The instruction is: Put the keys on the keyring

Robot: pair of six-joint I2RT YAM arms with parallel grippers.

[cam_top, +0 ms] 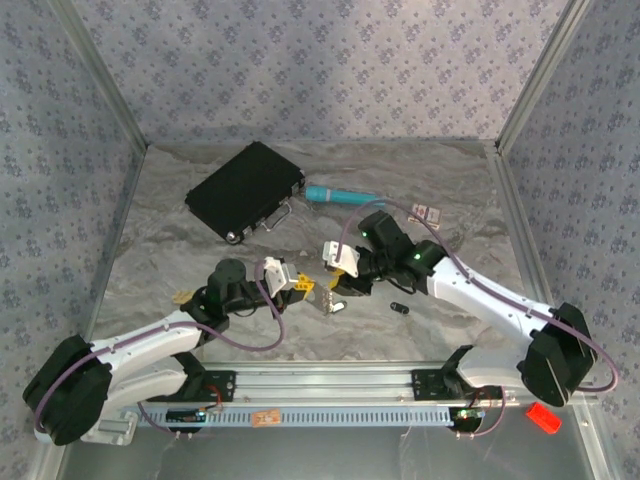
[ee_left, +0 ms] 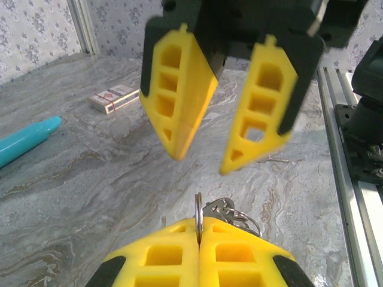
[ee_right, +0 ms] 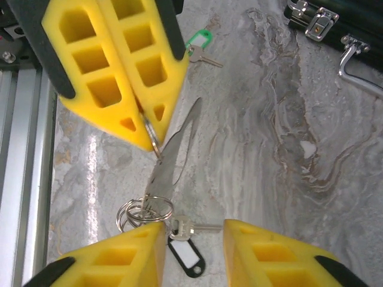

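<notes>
Left gripper (ee_left: 198,226) is pinching the keyring (ee_left: 198,208) at bottom centre.
Right gripper (ee_left: 202,162) is hovering open above it; in the right wrist view a green-tagged key (ee_right: 200,43) is lying top centre and a dark-tagged key (ee_right: 187,258) bottom centre, its label blank.

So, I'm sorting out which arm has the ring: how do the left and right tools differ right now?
The left tool has its yellow fingers pressed shut; the right tool has its fingers apart. The left tool pinches the thin silvery metal keyring; the right tool grips nothing, a black-tagged silver key lying in view through its gap. Both have yellow cut-out fingers and face each other above the grey marbled table.
</notes>
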